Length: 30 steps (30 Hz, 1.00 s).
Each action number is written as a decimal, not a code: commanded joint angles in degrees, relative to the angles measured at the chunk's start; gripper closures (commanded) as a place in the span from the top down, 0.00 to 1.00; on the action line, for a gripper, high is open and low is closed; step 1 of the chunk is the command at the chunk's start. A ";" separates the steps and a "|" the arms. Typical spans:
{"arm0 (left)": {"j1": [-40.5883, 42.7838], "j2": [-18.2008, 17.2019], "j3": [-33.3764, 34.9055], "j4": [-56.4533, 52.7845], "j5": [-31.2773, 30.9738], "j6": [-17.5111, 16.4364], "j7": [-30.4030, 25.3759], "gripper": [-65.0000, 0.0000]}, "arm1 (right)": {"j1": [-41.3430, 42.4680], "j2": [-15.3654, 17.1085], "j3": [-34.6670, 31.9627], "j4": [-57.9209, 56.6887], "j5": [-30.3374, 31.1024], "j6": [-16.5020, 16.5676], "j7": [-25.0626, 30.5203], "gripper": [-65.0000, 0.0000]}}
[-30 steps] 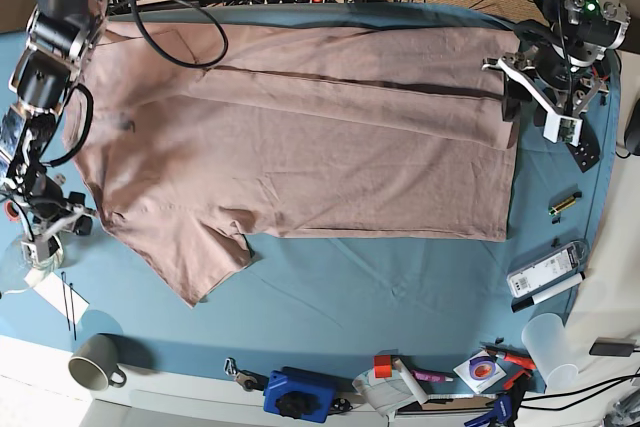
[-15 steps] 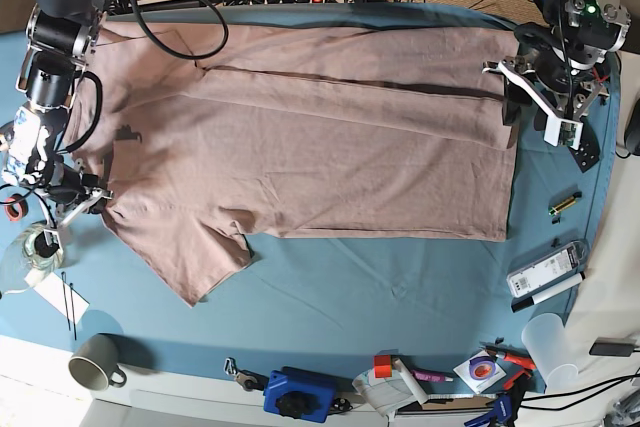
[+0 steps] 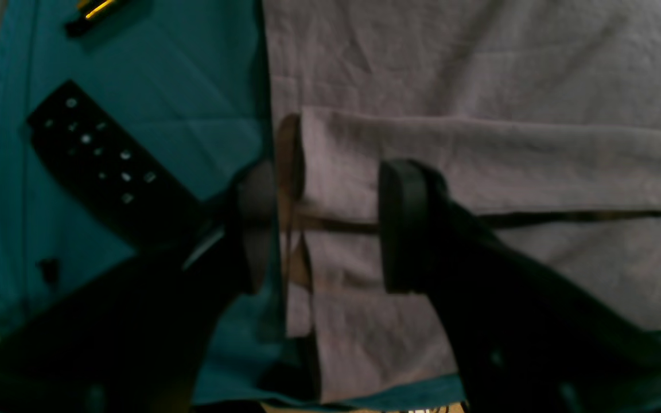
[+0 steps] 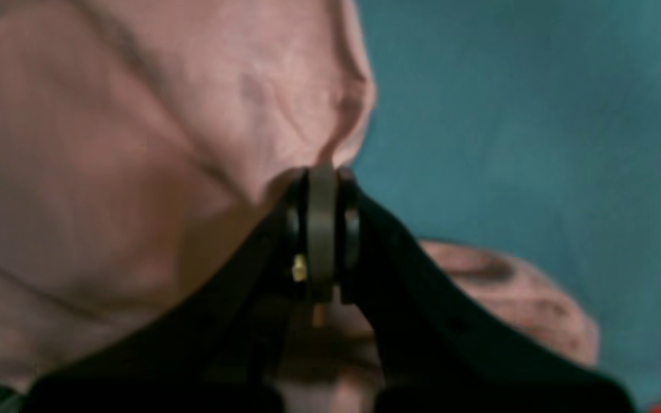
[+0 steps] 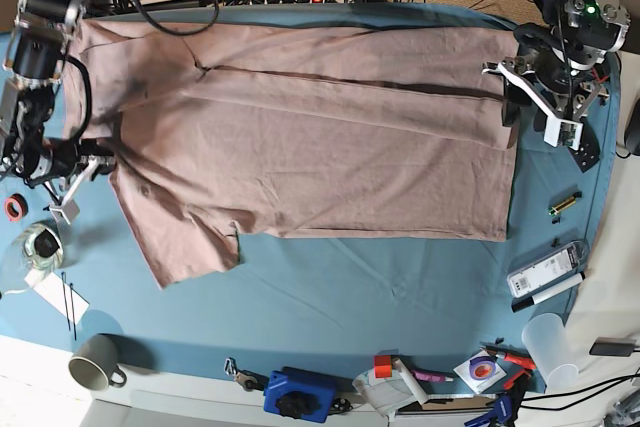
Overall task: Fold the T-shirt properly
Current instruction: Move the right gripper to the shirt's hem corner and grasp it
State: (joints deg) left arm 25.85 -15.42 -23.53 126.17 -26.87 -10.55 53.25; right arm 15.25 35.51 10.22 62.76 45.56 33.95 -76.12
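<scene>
The mauve-tan T-shirt (image 5: pixel 320 137) lies spread on the teal table cloth (image 5: pixel 380 287), its upper long edge folded over along a dark crease. My right gripper (image 5: pixel 102 154), at the base view's left, is shut on the shirt's edge near the sleeve; the right wrist view shows the jaws (image 4: pixel 322 178) pinching pink fabric (image 4: pixel 135 143). My left gripper (image 5: pixel 508 97) is open at the shirt's right hem. In the left wrist view it (image 3: pixel 330 226) straddles the folded hem (image 3: pixel 479 172), one finger over the cloth, one over the shirt.
A black perforated plate (image 3: pixel 107 172) and a yellow-black pen (image 5: pixel 565 203) lie right of the hem. A white device (image 5: pixel 545 272), a plastic cup (image 5: pixel 550 347), a grey mug (image 5: pixel 95 362), a blue tool (image 5: pixel 300 394) and a tape roll (image 5: pixel 40 245) line the table's edges.
My right gripper moved up from beside the tape roll to the shirt's left edge, shut on it and pulled it; the lower sleeve shifted up and left. The left arm stayed put.
</scene>
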 commanded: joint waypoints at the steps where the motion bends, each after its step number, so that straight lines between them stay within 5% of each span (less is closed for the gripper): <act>1: -0.15 -0.59 -0.24 1.09 -0.42 -0.02 -1.44 0.46 | -0.68 1.51 1.09 2.80 1.16 0.55 0.42 0.00; 10: -0.15 -0.59 -0.24 1.09 -0.39 -0.02 -1.44 0.46 | -17.33 0.52 15.98 18.47 8.76 4.28 -0.63 0.00; 19: -0.13 -0.59 -0.24 1.09 -0.42 -0.02 -1.84 0.46 | -19.21 -0.11 23.67 20.72 9.18 6.05 -0.72 0.00; 24: -0.09 -0.59 -0.24 1.09 -0.39 -0.02 -1.81 0.46 | -19.21 -0.09 23.61 20.72 12.48 6.05 -3.19 0.32; 30: 0.02 -0.59 -0.24 1.09 -0.39 -0.02 -1.70 0.46 | -14.84 -0.13 23.93 20.81 12.83 5.75 0.13 0.33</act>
State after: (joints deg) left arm 25.87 -15.46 -23.53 126.17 -26.83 -10.55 52.84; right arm -0.73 33.41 33.54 82.54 56.82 39.59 -77.47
